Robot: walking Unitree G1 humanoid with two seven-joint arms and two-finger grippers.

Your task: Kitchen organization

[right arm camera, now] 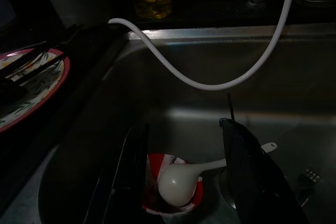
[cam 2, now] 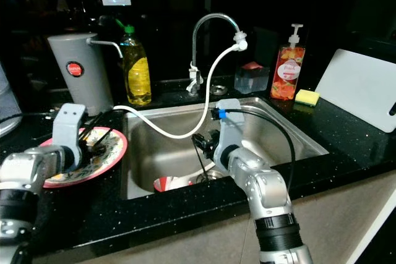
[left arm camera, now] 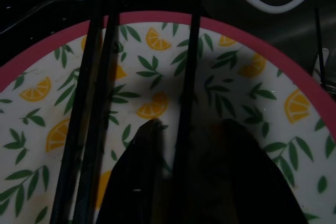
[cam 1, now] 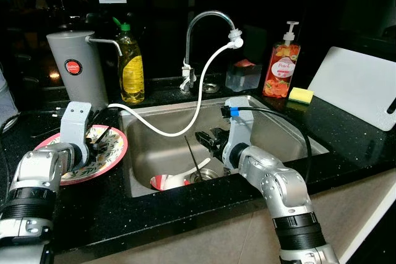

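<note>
Still early: our right claw (right arm camera: pixel 184 182) hangs released over the sink (cam 1: pixel 272 129) above the ladle (right arm camera: pixel 181 182); left claw (left arm camera: pixel 184 171), grip unreadable, over the plate (cam 1: pixel 114 153) beside the sink.

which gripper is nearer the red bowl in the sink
Right. The right gripper hangs open over the sink, well above the red bowl; the left gripper is over the plate.

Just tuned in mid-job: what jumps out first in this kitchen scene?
The white hose looping from the faucet down across the steel sink catches the eye first. Left of the sink, the lemon-patterned plate with dark chopsticks lies under the left gripper. The right gripper, fingers open, hangs over a red bowl holding a white spoon.
</note>
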